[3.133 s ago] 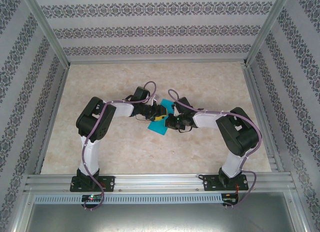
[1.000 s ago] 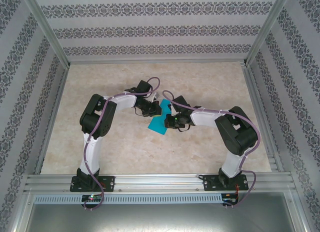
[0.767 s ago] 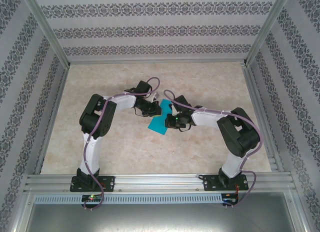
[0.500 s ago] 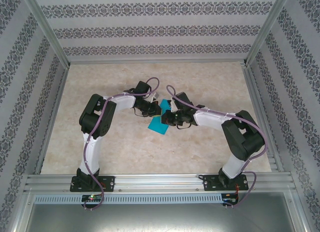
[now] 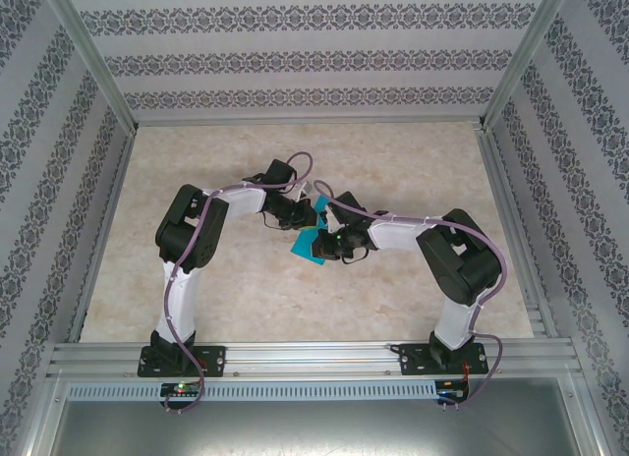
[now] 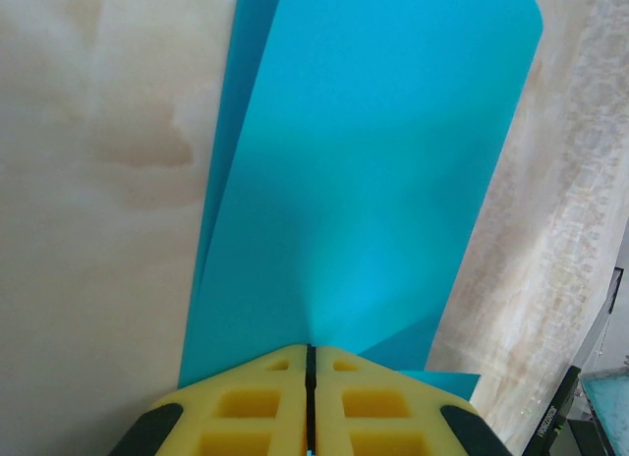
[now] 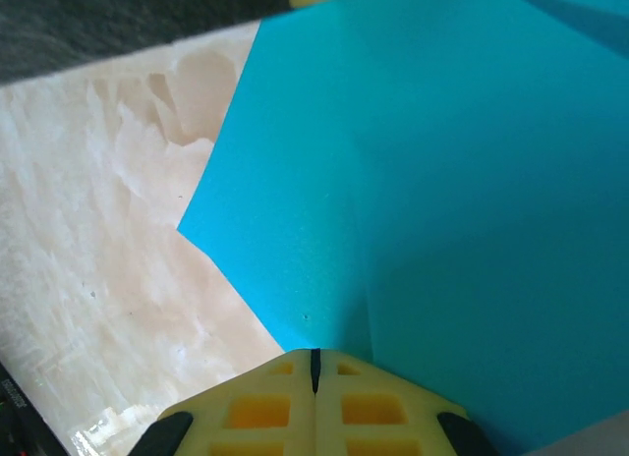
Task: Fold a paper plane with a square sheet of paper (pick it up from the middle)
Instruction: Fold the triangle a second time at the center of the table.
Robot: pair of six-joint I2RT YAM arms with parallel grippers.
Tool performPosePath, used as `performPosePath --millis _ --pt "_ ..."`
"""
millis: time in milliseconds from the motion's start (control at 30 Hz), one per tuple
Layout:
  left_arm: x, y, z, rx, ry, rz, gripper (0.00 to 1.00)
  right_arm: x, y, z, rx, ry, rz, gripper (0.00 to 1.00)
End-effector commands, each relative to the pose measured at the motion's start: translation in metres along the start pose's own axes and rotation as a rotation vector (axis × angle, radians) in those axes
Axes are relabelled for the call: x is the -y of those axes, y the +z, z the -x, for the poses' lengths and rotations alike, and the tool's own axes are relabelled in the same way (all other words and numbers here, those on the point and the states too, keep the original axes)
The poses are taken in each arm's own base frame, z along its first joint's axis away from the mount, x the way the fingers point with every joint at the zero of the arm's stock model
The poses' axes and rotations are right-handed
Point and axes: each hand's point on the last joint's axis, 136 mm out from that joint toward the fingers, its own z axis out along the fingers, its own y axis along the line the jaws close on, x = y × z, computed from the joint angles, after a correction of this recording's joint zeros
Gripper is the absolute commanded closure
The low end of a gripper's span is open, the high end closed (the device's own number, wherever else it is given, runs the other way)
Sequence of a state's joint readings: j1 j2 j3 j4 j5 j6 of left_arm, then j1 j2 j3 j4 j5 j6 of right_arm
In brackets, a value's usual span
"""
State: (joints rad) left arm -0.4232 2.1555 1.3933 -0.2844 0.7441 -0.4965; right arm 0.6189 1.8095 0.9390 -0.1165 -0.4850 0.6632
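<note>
**Two Robot Arms Press on One Blue Sheet at Mid-Table**

A thin, bright cyan-blue square sheet of paper (image 6: pixel 373 181) lies between two arms that bend in from either side and meet over the middle of the pale, marble-patterned table (image 5: pixel 423 161).

The left gripper (image 6: pixel 311 350) has its yellow foam fingers (image 6: pixel 246 402) nearly together, with a narrow gap along the seam. The paper fans out from that seam, away from the wrist. Along its left edge a second layer peeks out from under the top one, so the sheet is bent over on itself there.

The right gripper (image 7: pixel 314 356) is shut and presses on the paper. The sheet spreads from its fingertips, and a soft crease runs up from the contact point. One pointed corner juts to the left over the bare table.

From above, the two grippers sit nearly tip to tip with the paper between and just below them. A blue corner pokes out on the near-left side. Whether that corner touches the table cannot be told.
</note>
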Motion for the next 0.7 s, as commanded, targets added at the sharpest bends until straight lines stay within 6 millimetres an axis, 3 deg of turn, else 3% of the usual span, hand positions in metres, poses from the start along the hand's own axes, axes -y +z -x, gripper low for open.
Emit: performPosePath --millis 0,667 --pt "-0.058 0.022 -0.032 -0.087 -0.077 0.151 0.89 0.003 -0.001 0.004 0.009 -0.018 -0.02 0.94" --pt "-0.066 0.026 -0.035 -0.103 -0.081 0.168 0.89 0.02 0.003 -0.012 0.004 0.035 0.006 0.95"
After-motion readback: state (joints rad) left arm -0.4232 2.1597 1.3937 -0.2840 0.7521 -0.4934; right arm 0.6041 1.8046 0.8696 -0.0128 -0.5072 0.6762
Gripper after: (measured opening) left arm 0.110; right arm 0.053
